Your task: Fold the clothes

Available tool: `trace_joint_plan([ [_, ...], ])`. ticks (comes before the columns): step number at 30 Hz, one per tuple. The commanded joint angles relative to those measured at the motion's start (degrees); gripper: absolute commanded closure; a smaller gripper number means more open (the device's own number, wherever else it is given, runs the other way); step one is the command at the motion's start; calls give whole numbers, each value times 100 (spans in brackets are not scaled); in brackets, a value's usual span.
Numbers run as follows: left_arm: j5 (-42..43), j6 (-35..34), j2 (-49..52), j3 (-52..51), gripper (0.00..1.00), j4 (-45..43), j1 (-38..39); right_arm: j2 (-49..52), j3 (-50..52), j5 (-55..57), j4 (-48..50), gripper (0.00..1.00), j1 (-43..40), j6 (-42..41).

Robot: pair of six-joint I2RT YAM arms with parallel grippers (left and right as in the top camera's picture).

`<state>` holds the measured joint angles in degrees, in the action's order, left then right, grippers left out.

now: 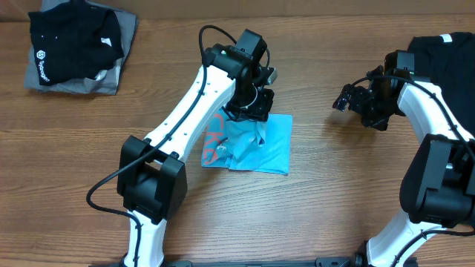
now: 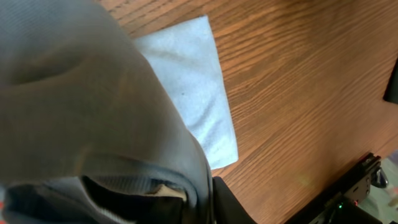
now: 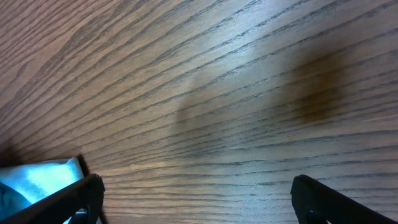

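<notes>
Blue shirt (image 2: 93, 93) hung from the left end effector (image 1: 251, 111), pinched between its fingers. Most of it lay folded small on the table (image 1: 334, 185). Right end effector (image 3: 196, 193) hovered beside it, fingers wide apart and empty, likely keeping clear.

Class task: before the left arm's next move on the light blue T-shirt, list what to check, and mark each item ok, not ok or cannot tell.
1. Light blue T-shirt lying flat: not ok, fabric is bunched up under the left gripper.
2. Left gripper free of the cloth: not ok, fabric is pinched between its fingers.
3. Right gripper open and empty: ok.
4. Right gripper apart from the shirt, over bare table: ok.
5. Black T-shirt stacked on grey garment, away from both arms: ok.
</notes>
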<state>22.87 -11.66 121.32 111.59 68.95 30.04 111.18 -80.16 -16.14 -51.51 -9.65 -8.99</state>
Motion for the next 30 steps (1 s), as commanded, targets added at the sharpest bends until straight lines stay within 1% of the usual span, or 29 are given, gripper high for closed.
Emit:
trace_joint_plan([
  [1,157,96,50,-83,82,-24,50,-68,28,-22,20,0,-4,-22],
  [6,162,96,50,-138,75,-28,52,-68,28,-22,20,0,-4,-22],
  [9,164,105,50,-162,75,-44,52,-68,28,-22,22,0,-4,-22],
  [12,297,269,50,-162,73,-68,55,-68,28,-22,20,0,-4,-22],
  [15,461,337,50,-162,74,-131,55,-68,28,-22,22,0,-4,-22],
  [17,481,514,50,-144,74,-262,48,-68,28,-22,22,0,-4,-22],
  [19,442,568,48,-61,72,-302,-17,-68,28,-22,20,0,-4,-22],
  [20,389,566,48,0,70,-291,-81,-68,28,-22,11,0,-4,-22],
  [21,328,566,48,81,65,-240,-173,-68,28,-20,-2,0,-4,-20],
  [23,101,474,48,251,53,2,-413,-68,28,0,-46,0,-4,-20],
  [25,-103,437,48,282,48,356,-695,-68,28,22,-68,0,-4,-20],
  [27,-352,446,55,262,40,796,-964,-68,28,20,-61,0,-4,-22],
  [28,-450,520,61,208,36,984,-1093,-68,28,20,-57,0,-4,-20],
  [30,-374,782,61,96,32,1209,-1276,-68,28,20,-44,0,-4,-20],
])
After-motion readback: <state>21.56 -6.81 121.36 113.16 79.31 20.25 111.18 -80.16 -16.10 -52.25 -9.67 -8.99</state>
